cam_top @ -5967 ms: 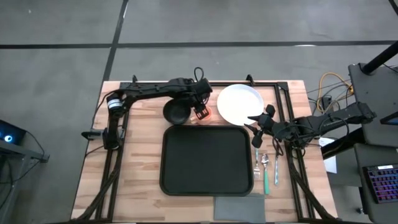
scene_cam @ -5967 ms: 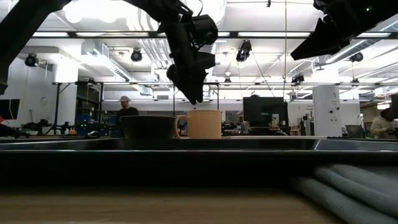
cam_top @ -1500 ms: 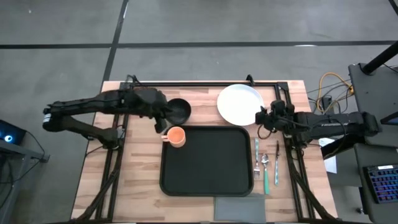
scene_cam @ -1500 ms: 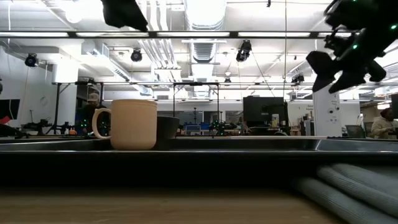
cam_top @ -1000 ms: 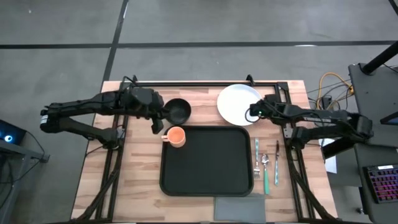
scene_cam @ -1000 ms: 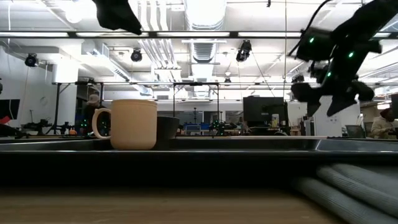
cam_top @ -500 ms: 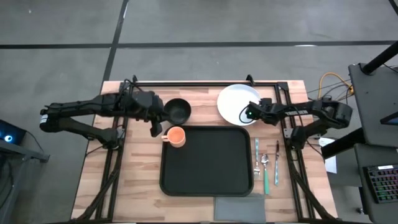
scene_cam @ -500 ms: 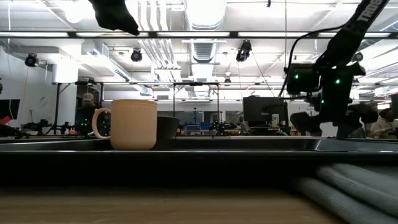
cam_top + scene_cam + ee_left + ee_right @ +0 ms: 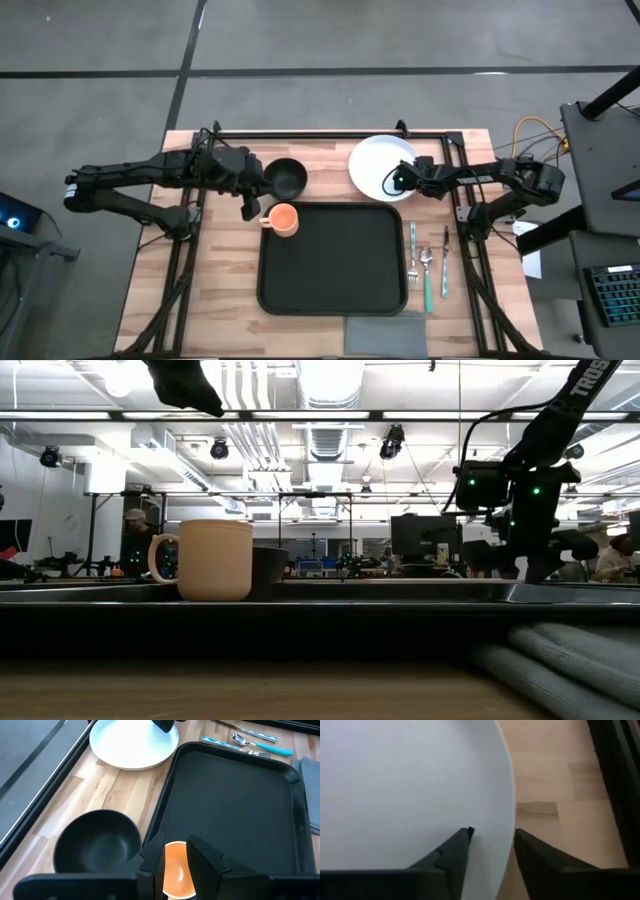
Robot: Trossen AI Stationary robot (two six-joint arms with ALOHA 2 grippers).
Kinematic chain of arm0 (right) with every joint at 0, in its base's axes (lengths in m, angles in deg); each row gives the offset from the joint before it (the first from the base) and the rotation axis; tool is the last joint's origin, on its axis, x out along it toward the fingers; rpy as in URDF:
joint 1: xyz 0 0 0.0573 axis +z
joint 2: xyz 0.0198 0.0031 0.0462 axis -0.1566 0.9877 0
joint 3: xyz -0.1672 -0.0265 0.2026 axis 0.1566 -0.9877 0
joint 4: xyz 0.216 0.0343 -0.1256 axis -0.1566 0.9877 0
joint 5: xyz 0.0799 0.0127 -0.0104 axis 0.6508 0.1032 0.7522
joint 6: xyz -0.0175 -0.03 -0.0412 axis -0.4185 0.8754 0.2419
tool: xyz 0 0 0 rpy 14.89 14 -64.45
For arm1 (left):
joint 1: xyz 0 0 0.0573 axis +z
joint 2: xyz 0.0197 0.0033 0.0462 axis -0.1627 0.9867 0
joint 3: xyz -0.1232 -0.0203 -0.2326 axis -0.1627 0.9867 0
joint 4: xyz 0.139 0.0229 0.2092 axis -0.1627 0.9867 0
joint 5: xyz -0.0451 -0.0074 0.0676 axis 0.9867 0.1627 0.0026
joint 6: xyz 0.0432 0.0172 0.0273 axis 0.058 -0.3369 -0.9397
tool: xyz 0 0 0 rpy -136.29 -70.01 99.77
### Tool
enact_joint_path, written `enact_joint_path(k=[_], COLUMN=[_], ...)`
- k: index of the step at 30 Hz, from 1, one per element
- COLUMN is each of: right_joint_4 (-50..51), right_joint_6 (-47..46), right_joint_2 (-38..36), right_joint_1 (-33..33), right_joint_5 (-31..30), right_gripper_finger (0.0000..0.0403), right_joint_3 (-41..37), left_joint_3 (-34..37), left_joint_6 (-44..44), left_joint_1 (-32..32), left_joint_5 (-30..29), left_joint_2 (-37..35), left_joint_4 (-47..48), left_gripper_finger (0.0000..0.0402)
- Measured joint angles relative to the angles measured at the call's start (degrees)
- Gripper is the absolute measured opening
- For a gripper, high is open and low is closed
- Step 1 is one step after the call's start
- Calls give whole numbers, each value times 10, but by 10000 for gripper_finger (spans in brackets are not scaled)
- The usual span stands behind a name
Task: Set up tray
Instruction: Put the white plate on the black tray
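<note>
The black tray (image 9: 330,290) lies in the middle of the wooden table. An orange cup (image 9: 283,218) stands upright in its far left corner. My left gripper (image 9: 250,210) hovers high above the table just left of the cup, open with nothing between its fingers (image 9: 200,857). A white plate (image 9: 378,160) lies flat on the wood beyond the tray's far right corner. My right gripper (image 9: 392,183) is down at the plate's near right rim and closing on it. My right gripper has the plate's rim (image 9: 507,827) between its two fingers: one finger (image 9: 452,852) lies on the white top surface just inside the rim, the other stands outside it over the wood. The fingers come in low from the table's right side. The plate lies flat on the table.
A black bowl (image 9: 287,177) sits on the wood just beyond the cup. A fork (image 9: 412,255), a spoon (image 9: 427,270) and a knife (image 9: 445,260) lie right of the tray. A folded grey napkin (image 9: 385,332) lies at the near edge.
My right gripper has come down to table height and gone a little toward the table's left edge, onto the plate's near right rim. The plate and bowl have stayed where they were; the cup has moved into the tray's far left corner.
</note>
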Motion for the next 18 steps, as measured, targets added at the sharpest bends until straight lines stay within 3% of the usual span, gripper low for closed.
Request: enact_joint_path(k=[7, 18], right_joint_4=[-3, 15], right_joint_6=[5, 65], right_joint_2=[-3, -53], right_joint_1=[-1, 0], right_joint_5=[-9, 10], right_gripper_finger=[22, 10], right_joint_3=[1, 45], left_joint_3=[0, 17], left_joint_6=[0, 3], left_joint_1=[0, 0], left_joint_5=[0, 0], left_joint_2=[0, 0], left_joint_4=[0, 3], left_gripper_finger=[61, 61])
